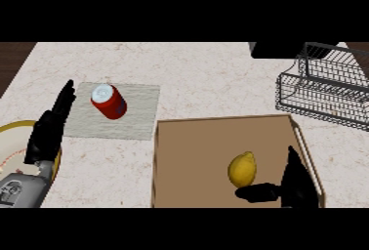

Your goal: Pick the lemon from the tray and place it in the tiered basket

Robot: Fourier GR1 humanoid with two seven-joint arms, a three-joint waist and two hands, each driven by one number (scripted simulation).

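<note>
A yellow lemon (243, 168) lies in the brown tray (202, 146), right of its middle. My right hand (294, 180) is low in the tray just right of the lemon, fingers straight and pointing up the view. Its thumb (256, 192) reaches left under the lemon's near end; I cannot tell whether it touches. The wire tiered basket (324, 93) stands at the far right, beyond the tray's far right corner. My left hand (49, 128) rests open at the left edge, fingers up.
A red can (108, 101) stands upright on a grey mat (115, 111) left of the tray. A yellow-rimmed plate (16, 128) sits at the left edge, partly behind my left forearm. A dark object (274, 49) is behind the basket.
</note>
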